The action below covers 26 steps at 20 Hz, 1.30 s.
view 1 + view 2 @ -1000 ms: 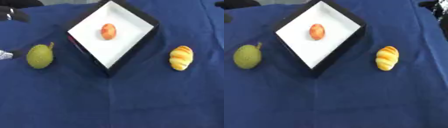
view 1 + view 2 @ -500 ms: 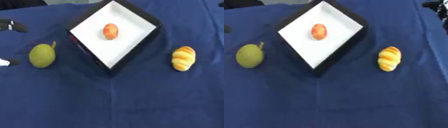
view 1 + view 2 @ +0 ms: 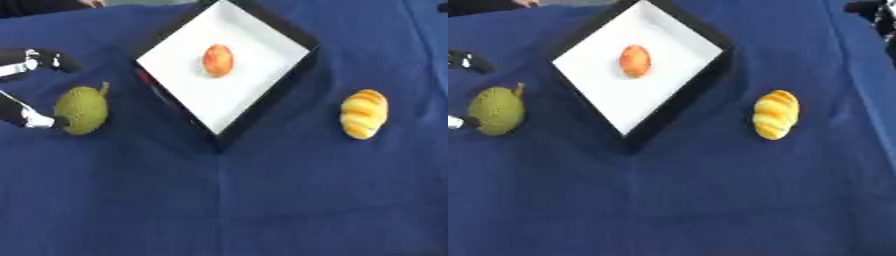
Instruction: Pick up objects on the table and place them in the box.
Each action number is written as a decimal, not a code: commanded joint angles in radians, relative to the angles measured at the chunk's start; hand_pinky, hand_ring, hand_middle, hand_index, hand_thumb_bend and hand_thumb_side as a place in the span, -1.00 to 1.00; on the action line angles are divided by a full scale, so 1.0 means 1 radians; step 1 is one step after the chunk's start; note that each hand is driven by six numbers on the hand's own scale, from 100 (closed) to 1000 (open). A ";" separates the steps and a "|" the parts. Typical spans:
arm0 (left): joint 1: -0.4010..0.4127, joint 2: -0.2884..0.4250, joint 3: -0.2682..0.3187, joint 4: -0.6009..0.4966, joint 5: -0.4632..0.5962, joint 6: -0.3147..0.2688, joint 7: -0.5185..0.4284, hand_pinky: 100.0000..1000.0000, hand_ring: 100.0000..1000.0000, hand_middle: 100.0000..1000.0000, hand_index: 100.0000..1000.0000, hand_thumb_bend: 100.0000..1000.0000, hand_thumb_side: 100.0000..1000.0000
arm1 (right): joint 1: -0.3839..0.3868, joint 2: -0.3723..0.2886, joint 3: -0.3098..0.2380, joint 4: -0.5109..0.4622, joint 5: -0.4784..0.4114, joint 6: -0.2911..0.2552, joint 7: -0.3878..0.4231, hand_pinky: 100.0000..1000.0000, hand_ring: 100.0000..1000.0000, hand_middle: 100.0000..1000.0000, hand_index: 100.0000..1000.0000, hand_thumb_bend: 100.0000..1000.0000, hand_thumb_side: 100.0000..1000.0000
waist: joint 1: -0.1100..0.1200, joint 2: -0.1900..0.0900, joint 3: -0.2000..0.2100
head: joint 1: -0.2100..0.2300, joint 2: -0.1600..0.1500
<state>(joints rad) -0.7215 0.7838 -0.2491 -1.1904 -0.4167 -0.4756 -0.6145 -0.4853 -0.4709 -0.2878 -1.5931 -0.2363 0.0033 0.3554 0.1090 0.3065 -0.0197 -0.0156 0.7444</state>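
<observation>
A black box (image 3: 269,97) with a white floor stands at the top middle, turned like a diamond, and an orange-red fruit (image 3: 217,60) lies inside it. A green bumpy fruit (image 3: 81,110) with a short stem rests on the blue cloth left of the box. My left hand (image 3: 24,115) comes in from the left edge, open; one finger (image 3: 39,59) reaches above the fruit and another tip touches its lower left side. A yellow striped bread roll (image 3: 364,113) lies right of the box. A dark part of my right hand (image 3: 875,10) shows at the top right corner.
The blue cloth (image 3: 227,200) covers the whole table, with a fold line running down from the box's near corner. A person's fingertip shows at the far top edge, away from the objects.
My left hand has come in from the left edge, and its fingers now straddle the green fruit. The fruits, roll and box lie as before; the view shifted slightly.
</observation>
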 commanded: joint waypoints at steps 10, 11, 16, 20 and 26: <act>-0.068 -0.058 -0.001 0.131 -0.222 -0.059 0.146 0.76 0.66 0.64 0.82 0.06 -0.58 | -0.020 -0.015 0.006 -0.005 -0.001 -0.005 0.009 1.00 0.51 0.44 0.72 -1.00 0.09 | -0.017 -0.024 -0.004 | 0.010 0.000; -0.072 -0.069 0.006 0.141 -0.223 -0.056 0.157 0.75 0.66 0.63 0.81 0.00 -0.57 | -0.020 -0.015 0.007 -0.005 -0.001 -0.005 0.010 1.00 0.51 0.44 0.72 -1.00 0.09 | -0.018 -0.023 -0.004 | 0.010 0.000; -0.102 -0.103 0.025 0.176 -0.204 -0.033 0.169 0.64 0.49 0.42 0.63 -0.23 -0.76 | -0.021 -0.013 0.008 -0.003 0.000 -0.007 0.011 1.00 0.52 0.45 0.72 -1.00 0.10 | -0.019 -0.022 -0.006 | 0.013 0.000; -0.114 -0.112 0.028 0.196 -0.202 -0.023 0.167 0.38 0.16 0.07 0.17 -0.34 -1.00 | -0.023 -0.011 0.008 -0.003 0.000 -0.005 0.012 1.00 0.52 0.45 0.72 -1.00 0.10 | -0.018 -0.022 -0.008 | 0.015 0.001; -0.115 -0.100 0.031 0.171 -0.168 -0.032 0.163 0.22 0.04 -0.10 -0.27 -0.14 -1.00 | -0.022 -0.013 0.012 -0.002 0.001 -0.005 0.016 1.00 0.52 0.45 0.71 -1.00 0.09 | -0.016 -0.025 -0.006 | 0.016 0.006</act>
<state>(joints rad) -0.8196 0.6510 -0.2301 -1.0024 -0.5944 -0.5056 -0.4516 -0.4927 -0.4669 -0.2760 -1.5866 -0.2363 -0.0003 0.3679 0.1085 0.3065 -0.0262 -0.0020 0.7456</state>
